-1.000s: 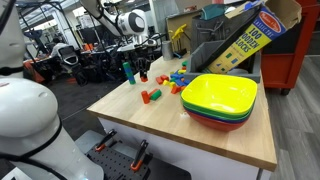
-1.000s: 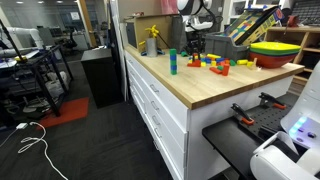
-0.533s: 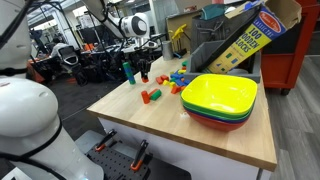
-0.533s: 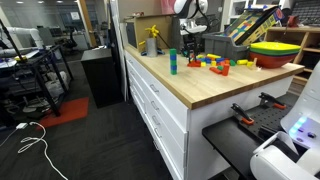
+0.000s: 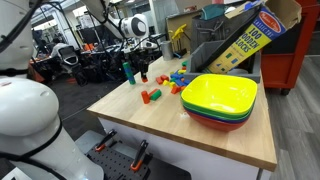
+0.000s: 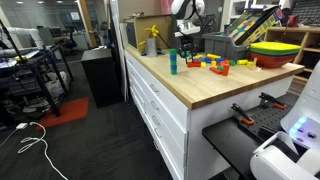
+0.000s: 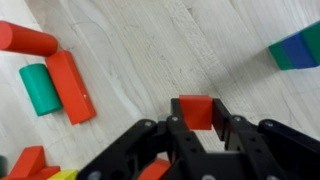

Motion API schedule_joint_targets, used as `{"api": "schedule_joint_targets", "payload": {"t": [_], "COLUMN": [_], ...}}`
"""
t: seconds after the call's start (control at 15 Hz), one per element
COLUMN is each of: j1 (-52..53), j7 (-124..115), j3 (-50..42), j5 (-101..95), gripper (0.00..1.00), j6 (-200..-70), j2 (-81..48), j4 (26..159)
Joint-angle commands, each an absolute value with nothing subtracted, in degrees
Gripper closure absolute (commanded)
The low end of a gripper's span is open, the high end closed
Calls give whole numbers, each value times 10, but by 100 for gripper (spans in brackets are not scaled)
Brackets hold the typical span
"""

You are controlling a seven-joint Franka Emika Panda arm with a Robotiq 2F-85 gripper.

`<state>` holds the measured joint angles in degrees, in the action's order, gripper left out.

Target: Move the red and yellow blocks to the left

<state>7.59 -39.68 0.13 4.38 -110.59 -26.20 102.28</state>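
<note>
Two black fingers (image 7: 176,132) of the gripper (image 7: 198,128) are closed tight on the small red block (image 7: 197,108), pinched between them. Beside the fingers, at the wrist view's lower left edge, a yellow piece (image 7: 63,175) peeks in, too cropped to identify. Beyond the fingertips to the left, on the wooden table (image 7: 150,40), lie a flat red block (image 7: 70,86), a green cylinder (image 7: 39,88) and a red cylinder (image 7: 25,39). Farther right sits a stack of blue and green blocks (image 7: 298,48).

Arm (image 5: 128,26) extended, claw (image 7: 198,120) pointing down — clamped tight
</note>
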Motion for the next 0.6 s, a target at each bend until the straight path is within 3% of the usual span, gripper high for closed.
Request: {"api": "schedule_joint_targets", "payload": {"t": [0.0, 0.53], "j1": [80, 67], "j7": [-460, -576], "j3": [-2, -11], "j5": [75, 141], "gripper": [91, 91], "j6": [-1076, -1045], "j2": [-262, -285], "j4": [1009, 990]}}
